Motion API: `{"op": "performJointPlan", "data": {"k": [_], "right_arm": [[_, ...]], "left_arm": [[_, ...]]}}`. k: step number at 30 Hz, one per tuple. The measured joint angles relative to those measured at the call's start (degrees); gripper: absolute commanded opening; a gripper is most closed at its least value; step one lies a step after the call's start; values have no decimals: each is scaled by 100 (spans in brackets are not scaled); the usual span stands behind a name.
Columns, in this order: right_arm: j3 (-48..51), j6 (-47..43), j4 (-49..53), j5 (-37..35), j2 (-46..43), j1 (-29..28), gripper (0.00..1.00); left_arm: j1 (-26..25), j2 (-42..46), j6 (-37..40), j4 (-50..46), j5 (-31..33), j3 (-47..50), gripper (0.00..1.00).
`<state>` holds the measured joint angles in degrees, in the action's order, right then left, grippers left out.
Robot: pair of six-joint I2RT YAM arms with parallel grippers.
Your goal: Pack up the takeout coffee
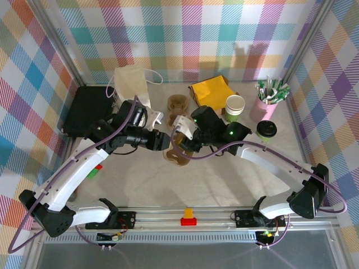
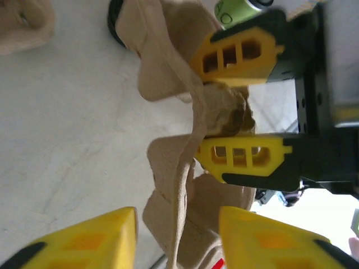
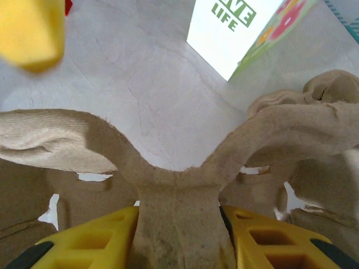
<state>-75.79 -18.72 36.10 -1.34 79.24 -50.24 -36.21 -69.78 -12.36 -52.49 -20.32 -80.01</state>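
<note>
**A:** What does the overhead view show?

**B:** A pale desk [image 1: 224,185] with plaid walls around it. The left hand [image 1: 164,141] and the right hand [image 1: 178,144] meet mid-desk over a brown pulp cup carrier [image 1: 177,158]. The takeout coffee [image 1: 266,130] stands upright on the desk at the right, with its black lid on, well apart from both hands. It is just nearer than a pink cup [image 1: 263,107] of stirrers. A lidless cup [image 1: 235,106] stands farther back, to its left.

**A:** And the left wrist view?

**B:** The left hand's yellow fingers [image 2: 84,241] are apart, straddling a wall of the carrier. Beyond them, the right hand pinches a carrier ridge.

**A:** And the right wrist view?

**B:** The right hand's fingers are clamped on the carrier's central post, with the desk and a white printed bag beyond.
</note>
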Motion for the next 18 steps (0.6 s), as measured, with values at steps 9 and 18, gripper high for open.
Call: {"op": "performJointPlan", "data": {"k": [9,18], "right_arm": [[459,151,63,-105,-343,0,40],[745,284,175,-11,-667,0,40]], "left_arm": [[944,-83,-461,-321,1604,-1060,60],[2247,-1102,-920,-505,2865,-1998,61]]}}
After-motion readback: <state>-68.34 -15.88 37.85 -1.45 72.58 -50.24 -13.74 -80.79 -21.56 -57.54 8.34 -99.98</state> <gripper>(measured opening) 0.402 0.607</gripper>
